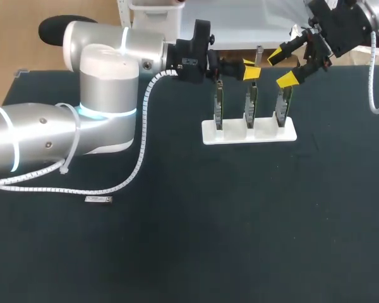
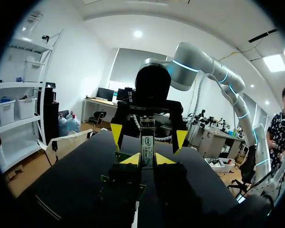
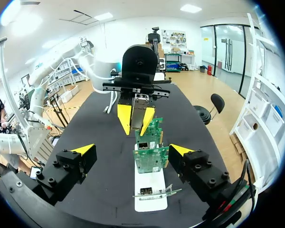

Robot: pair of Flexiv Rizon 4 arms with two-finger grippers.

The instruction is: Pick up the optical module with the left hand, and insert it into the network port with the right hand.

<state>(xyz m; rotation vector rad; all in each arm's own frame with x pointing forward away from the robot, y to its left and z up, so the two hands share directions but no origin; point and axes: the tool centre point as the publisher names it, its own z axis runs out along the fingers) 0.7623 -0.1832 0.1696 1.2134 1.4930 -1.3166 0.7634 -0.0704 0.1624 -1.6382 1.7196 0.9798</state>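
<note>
1. Left end effector [image 2: 147, 159]: narrow, clamped on the slim silver optical module with a white label [image 2: 147, 145]. It is held upright just over three green network cards [image 1: 249, 104] standing in a white slotted stand [image 1: 249, 131].
2. Right end effector [image 3: 132, 149]: wide, empty, facing the module, near but apart.
3. Step judged: handover. Right fingers should close square on the module's flat sides, at its free end, before the left releases.
4. Risk: a tilted regrasp would spoil port alignment. Keep clear of the card edges.
</note>
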